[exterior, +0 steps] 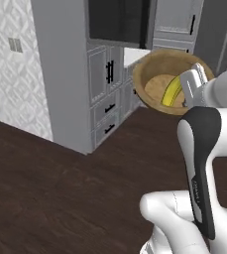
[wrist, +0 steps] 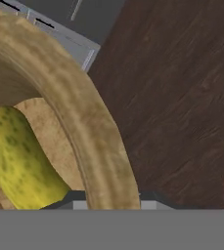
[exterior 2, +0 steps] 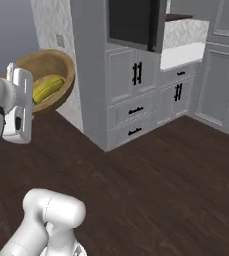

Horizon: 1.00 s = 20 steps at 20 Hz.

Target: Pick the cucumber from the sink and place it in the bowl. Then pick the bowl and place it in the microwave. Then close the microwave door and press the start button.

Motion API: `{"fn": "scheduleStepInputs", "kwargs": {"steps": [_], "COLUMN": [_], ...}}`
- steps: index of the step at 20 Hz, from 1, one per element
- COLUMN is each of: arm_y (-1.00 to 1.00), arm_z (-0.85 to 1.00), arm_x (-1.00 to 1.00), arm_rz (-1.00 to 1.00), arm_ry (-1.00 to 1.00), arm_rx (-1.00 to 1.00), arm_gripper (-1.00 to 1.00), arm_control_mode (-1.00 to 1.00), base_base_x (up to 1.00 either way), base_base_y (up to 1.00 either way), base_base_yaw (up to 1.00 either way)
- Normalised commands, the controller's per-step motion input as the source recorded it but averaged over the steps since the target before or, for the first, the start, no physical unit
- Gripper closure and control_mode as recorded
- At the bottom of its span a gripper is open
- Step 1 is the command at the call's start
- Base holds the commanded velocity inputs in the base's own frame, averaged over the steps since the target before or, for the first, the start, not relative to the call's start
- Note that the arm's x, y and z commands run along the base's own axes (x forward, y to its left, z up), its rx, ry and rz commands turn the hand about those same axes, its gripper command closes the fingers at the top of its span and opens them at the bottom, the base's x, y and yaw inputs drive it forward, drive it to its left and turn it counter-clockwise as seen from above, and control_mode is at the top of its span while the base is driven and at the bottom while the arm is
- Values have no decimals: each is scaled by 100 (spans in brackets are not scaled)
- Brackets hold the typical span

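My gripper (wrist: 111,197) is shut on the rim of the brown wooden bowl (wrist: 84,112), one finger inside the rim and one outside. It holds the bowl tilted in the air above the dark wood floor. The yellow-green cucumber (wrist: 15,156) lies inside the bowl. From the base cameras the bowl (exterior: 157,74) (exterior 2: 48,67) hangs in front of the white hand, with the cucumber (exterior: 173,92) (exterior 2: 47,88) resting against its lower wall. The microwave door (exterior: 117,20) (exterior 2: 133,20) shows its dark window high in the grey cabinet column. The sink and the start button are out of view.
A tall grey cabinet column with panelled doors and drawers (exterior: 105,94) (exterior 2: 131,100) stands ahead. A pale counter (exterior 2: 183,54) runs to its right, and a patterned wall (exterior: 11,64) to its left. Dark wood floor (exterior 2: 161,185) lies open between the base and the cabinets.
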Motion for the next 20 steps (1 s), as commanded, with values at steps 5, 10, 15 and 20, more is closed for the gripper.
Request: {"fn": "scheduleStepInputs", "kwargs": {"steps": [5, 10, 15, 20], "arm_y": [0, 0, 0, 0], "arm_z": [0, 0, 0, 0], "arm_x": [0, 0, 0, 0], "arm_rz": [0, 0, 0, 0], "arm_ry": [0, 0, 0, 0], "arm_rx": [0, 0, 0, 0], "arm_gripper": [100, 100, 100, 100], "arm_control_mode": [100, 100, 100, 100], "base_base_x": [27, 20, 5, 0], "base_base_y": [-100, -100, -100, -100], "base_base_yaw": [39, 39, 41, 39]}}
